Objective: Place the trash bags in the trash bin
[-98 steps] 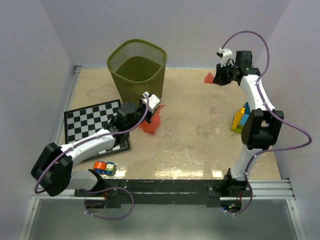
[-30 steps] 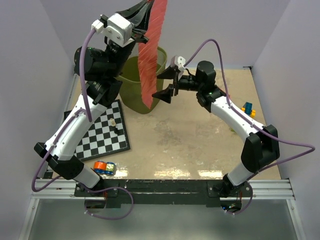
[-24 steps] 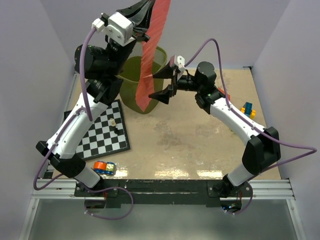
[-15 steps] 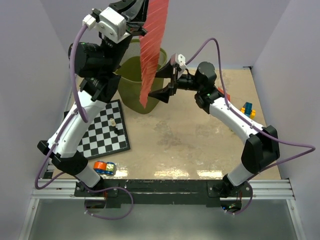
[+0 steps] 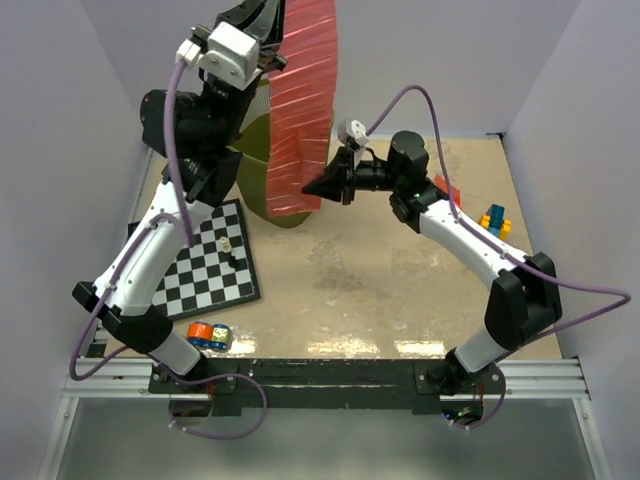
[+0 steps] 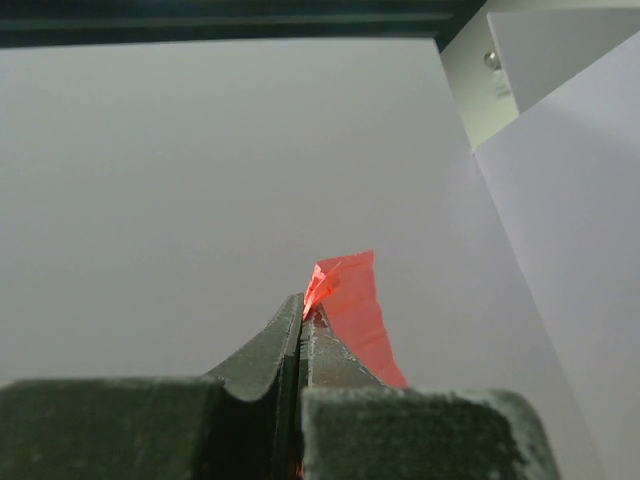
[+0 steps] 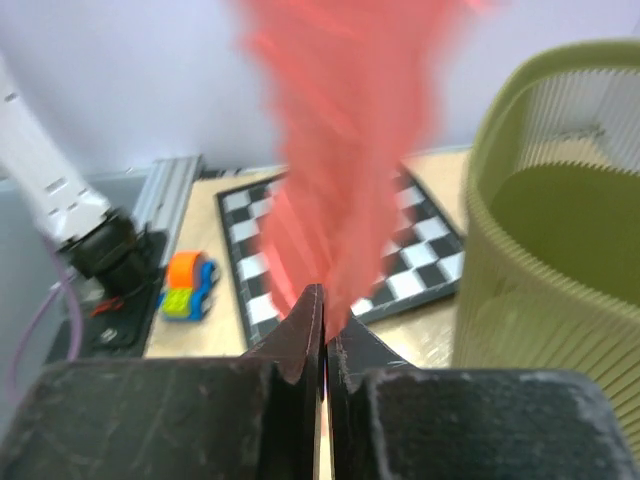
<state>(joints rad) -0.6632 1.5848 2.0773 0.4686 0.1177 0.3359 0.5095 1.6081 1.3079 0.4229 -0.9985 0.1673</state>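
Note:
My left gripper (image 5: 283, 12) is raised high at the back and is shut on the top of a red-pink trash bag (image 5: 303, 120). The bag hangs as a wide crinkled sheet in front of the olive-green trash bin (image 5: 250, 172), hiding most of it. My right gripper (image 5: 310, 188) is shut on the bag's lower edge, beside the bin. In the left wrist view the gripper (image 6: 302, 306) pinches a bag corner (image 6: 350, 300). In the right wrist view the gripper (image 7: 322, 296) pinches the blurred bag (image 7: 350, 150), with the bin (image 7: 560, 230) to its right. A second small red strip (image 5: 443, 185) lies behind the right arm.
A chessboard (image 5: 200, 262) with small pieces lies left of centre; it also shows in the right wrist view (image 7: 410, 250). A toy car (image 5: 208, 335) sits near the front left and shows in the right wrist view (image 7: 188, 286). Coloured blocks (image 5: 493, 217) stand at the right. Walls enclose the table.
My right gripper, open beside the hanging bag, has shut on its lower edge. The bag has spread from a narrow strip into a wide sheet. The left arm has risen high.

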